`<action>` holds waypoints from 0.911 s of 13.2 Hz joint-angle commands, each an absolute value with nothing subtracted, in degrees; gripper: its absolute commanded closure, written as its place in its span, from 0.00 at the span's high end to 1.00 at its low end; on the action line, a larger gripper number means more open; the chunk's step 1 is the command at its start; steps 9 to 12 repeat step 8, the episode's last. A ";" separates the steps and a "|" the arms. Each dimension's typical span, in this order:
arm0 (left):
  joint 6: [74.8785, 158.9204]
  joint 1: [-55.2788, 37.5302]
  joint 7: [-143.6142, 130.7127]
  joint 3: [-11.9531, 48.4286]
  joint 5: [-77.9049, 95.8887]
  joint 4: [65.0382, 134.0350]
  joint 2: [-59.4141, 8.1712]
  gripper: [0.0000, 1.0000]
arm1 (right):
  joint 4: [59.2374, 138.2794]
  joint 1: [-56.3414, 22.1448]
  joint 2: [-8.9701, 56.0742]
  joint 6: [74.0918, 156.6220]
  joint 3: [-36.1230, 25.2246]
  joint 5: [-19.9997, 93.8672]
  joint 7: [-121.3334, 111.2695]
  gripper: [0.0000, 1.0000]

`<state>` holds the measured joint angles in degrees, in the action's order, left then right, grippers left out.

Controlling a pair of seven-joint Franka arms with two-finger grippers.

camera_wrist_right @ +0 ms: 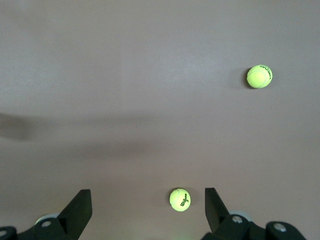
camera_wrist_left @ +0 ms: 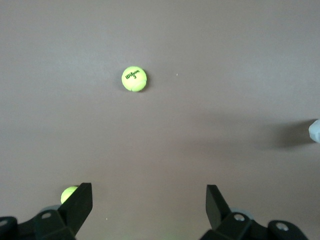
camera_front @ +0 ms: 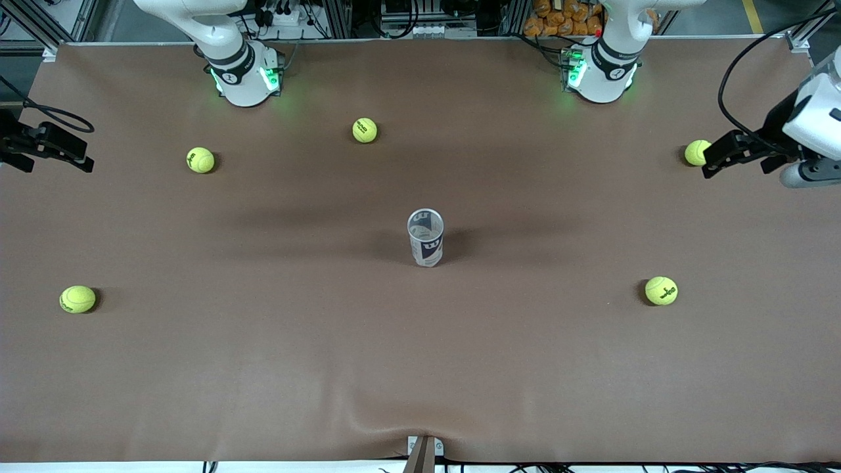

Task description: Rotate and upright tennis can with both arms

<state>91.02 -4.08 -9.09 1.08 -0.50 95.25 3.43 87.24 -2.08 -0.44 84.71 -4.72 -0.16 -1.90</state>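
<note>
The tennis can (camera_front: 426, 237) stands upright in the middle of the table, its open silver rim up and its navy label with the white "W" toward the front camera. It is empty. My left gripper (camera_front: 713, 161) is open and empty, up over the left arm's end of the table beside a tennis ball (camera_front: 696, 152). My right gripper (camera_front: 69, 156) is open and empty over the right arm's end. Neither touches the can. In the left wrist view only an edge of the can (camera_wrist_left: 315, 131) shows, far from the open gripper (camera_wrist_left: 149, 205).
Several yellow-green tennis balls lie loose on the brown table (camera_front: 263, 368): (camera_front: 364, 130), (camera_front: 200, 159), (camera_front: 77, 299), (camera_front: 661, 290). The left wrist view shows two balls (camera_wrist_left: 134, 79), (camera_wrist_left: 69, 193); the right wrist view shows three (camera_wrist_right: 259, 76), (camera_wrist_right: 180, 199) near its open gripper (camera_wrist_right: 148, 207).
</note>
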 commanded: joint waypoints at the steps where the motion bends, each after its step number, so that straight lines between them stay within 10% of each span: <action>1: 92.37 -4.30 -7.39 1.14 0.09 98.35 5.45 1.00 | 86.31 -1.23 -0.26 84.02 -4.39 -0.09 -2.64 1.00; 12: 89.74 -4.39 -7.12 1.49 -0.62 94.84 4.31 1.00 | 86.31 -1.32 -0.26 84.02 -4.39 -0.09 -2.64 1.00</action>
